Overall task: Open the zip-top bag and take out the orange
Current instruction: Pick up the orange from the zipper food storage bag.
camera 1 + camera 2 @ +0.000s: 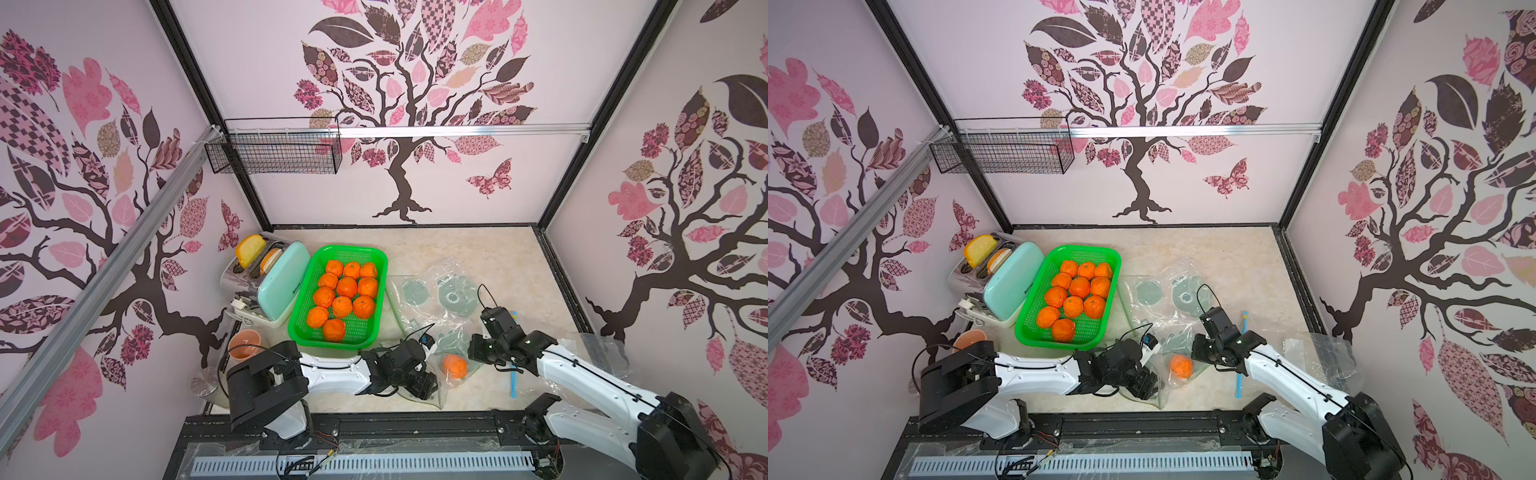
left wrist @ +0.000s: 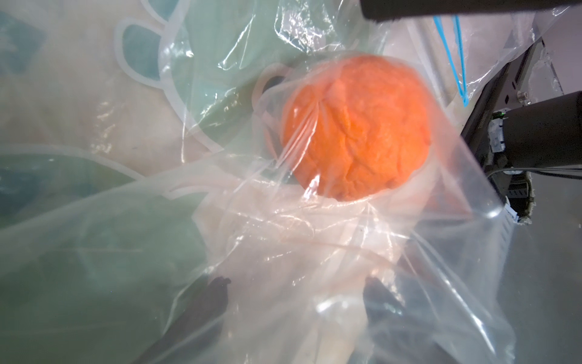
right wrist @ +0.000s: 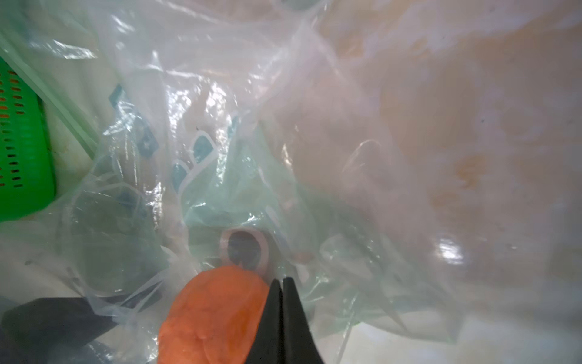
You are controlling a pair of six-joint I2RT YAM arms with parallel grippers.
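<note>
One orange point(image 2: 356, 129) sits inside clear zip-top bag point(image 2: 425, 245). Left gripper point(image 2: 296, 290) spread, veiled by the film; right gripper point(image 3: 282, 285) tips pressed together just beside the orange.

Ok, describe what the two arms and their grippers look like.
The left arm and right arm both have smooth white link shells between boxy black joint housings, with thin black cables looping along them. The left gripper and right gripper have black fingers. The right gripper's fingers taper to narrow tips.
</note>
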